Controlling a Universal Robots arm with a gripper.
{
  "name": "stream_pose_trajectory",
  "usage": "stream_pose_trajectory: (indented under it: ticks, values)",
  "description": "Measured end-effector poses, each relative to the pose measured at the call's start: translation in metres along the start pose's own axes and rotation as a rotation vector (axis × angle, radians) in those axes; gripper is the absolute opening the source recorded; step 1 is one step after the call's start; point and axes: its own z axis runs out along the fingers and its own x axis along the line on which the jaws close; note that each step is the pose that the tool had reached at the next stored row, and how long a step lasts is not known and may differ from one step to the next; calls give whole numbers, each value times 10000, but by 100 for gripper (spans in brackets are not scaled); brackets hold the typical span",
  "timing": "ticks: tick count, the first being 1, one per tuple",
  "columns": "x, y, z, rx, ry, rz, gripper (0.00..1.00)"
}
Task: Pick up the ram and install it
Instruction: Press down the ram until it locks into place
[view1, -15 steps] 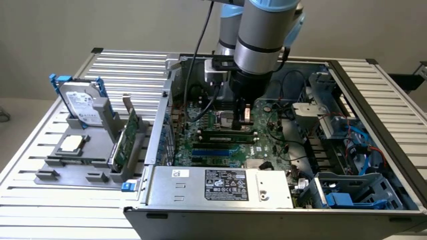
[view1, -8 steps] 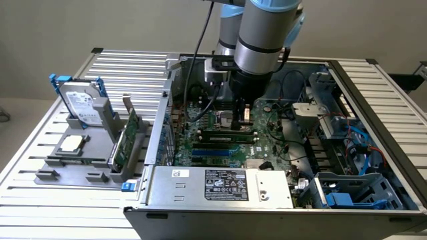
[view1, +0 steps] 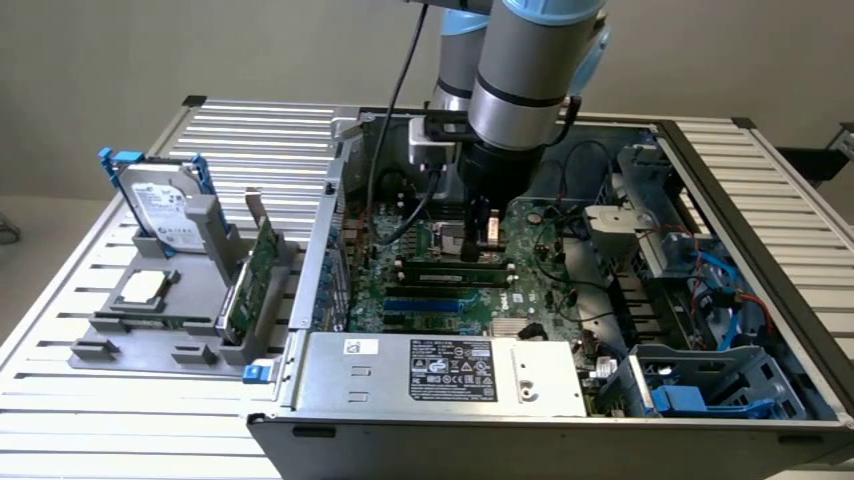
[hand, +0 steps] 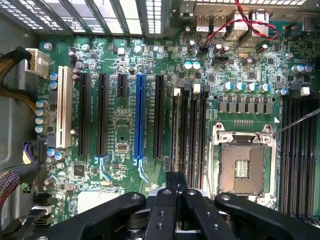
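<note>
While the open computer case (view1: 747, 200) lies on its side on the slatted table (view1: 80, 440), the arm reaches down into it over the motherboard (view1: 534, 290). Its gripper (view1: 482, 240) has its fingers pressed together, pinching nothing I can make out. Just under the tips, a thin green strip along the black memory slots (hand: 189, 130) looks like the ram (view1: 447, 264), though I can't tell whether it is fully seated. I'd judge it light, stiff and fragile: best taken by its long edges, off the chips.
</note>
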Motion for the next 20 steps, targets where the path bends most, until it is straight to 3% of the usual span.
stream_pose_trajectory:
  ticks: [9, 20]
  values:
    - [0, 3, 2, 10, -55, 1069, 11]
    - [0, 3, 1, 24, -173, 2712, 11]
